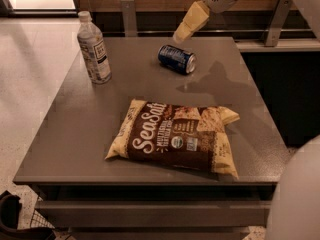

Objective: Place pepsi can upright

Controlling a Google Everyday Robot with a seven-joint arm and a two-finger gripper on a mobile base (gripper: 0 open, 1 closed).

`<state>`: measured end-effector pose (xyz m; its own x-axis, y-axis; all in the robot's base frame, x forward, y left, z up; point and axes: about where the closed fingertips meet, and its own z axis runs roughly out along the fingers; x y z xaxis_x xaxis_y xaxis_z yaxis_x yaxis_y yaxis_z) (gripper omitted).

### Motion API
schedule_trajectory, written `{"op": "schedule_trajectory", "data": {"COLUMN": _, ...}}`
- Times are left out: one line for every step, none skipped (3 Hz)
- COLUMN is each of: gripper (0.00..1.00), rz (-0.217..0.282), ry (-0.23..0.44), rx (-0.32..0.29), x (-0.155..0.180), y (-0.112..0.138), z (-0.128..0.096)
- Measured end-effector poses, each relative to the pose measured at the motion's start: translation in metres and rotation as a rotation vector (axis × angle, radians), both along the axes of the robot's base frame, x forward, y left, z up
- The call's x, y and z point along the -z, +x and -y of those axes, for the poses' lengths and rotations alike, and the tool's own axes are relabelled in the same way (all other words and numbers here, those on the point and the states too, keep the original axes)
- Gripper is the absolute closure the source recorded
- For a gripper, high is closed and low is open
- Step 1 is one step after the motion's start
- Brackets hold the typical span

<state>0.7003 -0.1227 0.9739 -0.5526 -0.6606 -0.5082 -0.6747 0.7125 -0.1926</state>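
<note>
The pepsi can [176, 59] is dark blue with silver ends and lies on its side on the far middle of the grey table [75, 134]. My gripper [189, 24], with pale yellow fingers, hangs above the table's far edge, just above and slightly right of the can, not touching it. It holds nothing that I can see.
A clear plastic bottle [94, 49] with a white label stands upright at the far left of the table. A brown and cream chip bag [175, 136] lies flat in the front middle. A wooden wall and metal rail run behind the table.
</note>
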Motion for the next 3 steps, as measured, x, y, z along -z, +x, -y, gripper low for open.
{"op": "schedule_trajectory", "data": {"gripper": 0.0, "rz": -0.094, "ry": -0.048, "rx": -0.017, "x": 0.02, "y": 0.014, "z": -0.012}}
{"op": "schedule_trajectory", "data": {"gripper": 0.0, "rz": -0.15, "ry": -0.131, "rx": 0.013, "x": 0.035, "y": 0.027, "z": -0.019}}
{"op": "schedule_trajectory", "data": {"gripper": 0.0, "rz": -0.181, "ry": -0.205, "rx": 0.045, "x": 0.05, "y": 0.04, "z": -0.025}}
